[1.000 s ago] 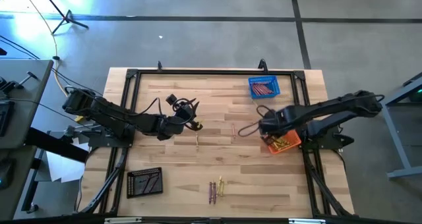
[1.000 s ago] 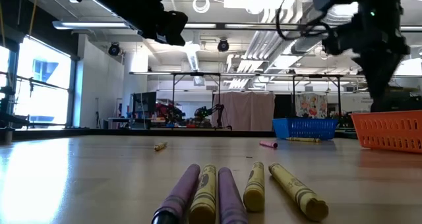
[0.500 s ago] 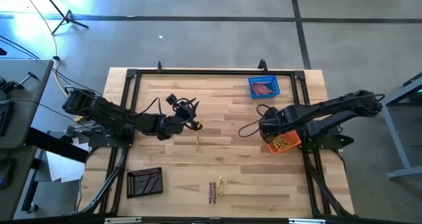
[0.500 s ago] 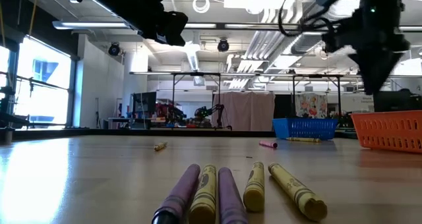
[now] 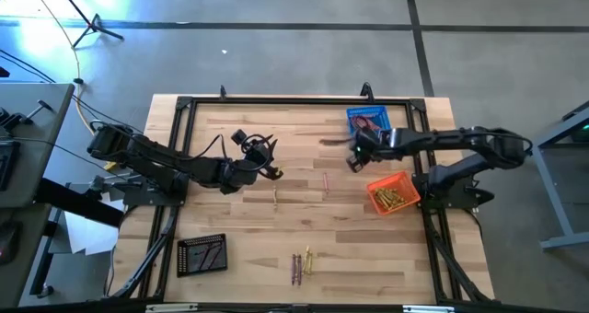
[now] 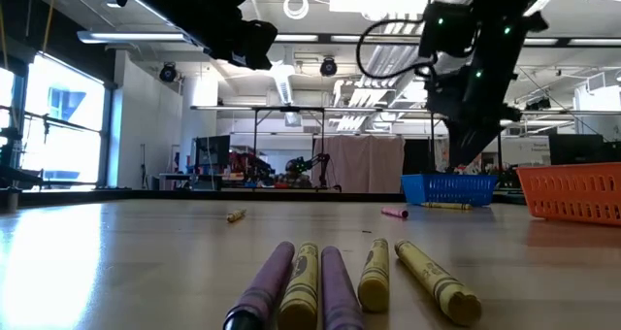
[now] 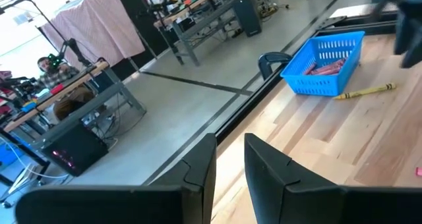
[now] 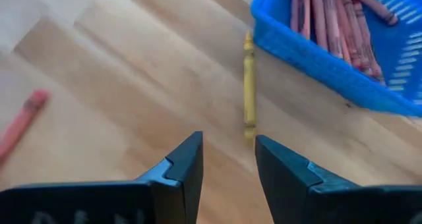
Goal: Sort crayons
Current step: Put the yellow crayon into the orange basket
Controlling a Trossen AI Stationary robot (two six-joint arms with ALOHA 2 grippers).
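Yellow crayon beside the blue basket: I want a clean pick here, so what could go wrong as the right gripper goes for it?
The yellow crayon lies close against the blue basket wall, so a finger of the open right gripper may hit the basket and shove it. The thin crayon could also roll away as the fingers close. A red crayon lies loose nearby and might be nudged.

Wooden counter point(image 5: 239, 230) carries blue basket point(image 5: 368, 122), orange basket point(image 5: 393, 194), black basket point(image 5: 202, 254); loose crayons point(image 5: 302, 263) near front edge, others mid-counter.

Right gripper point(image 8: 227, 161) jaws apart; left gripper point(image 7: 229, 159) jaws slightly parted.
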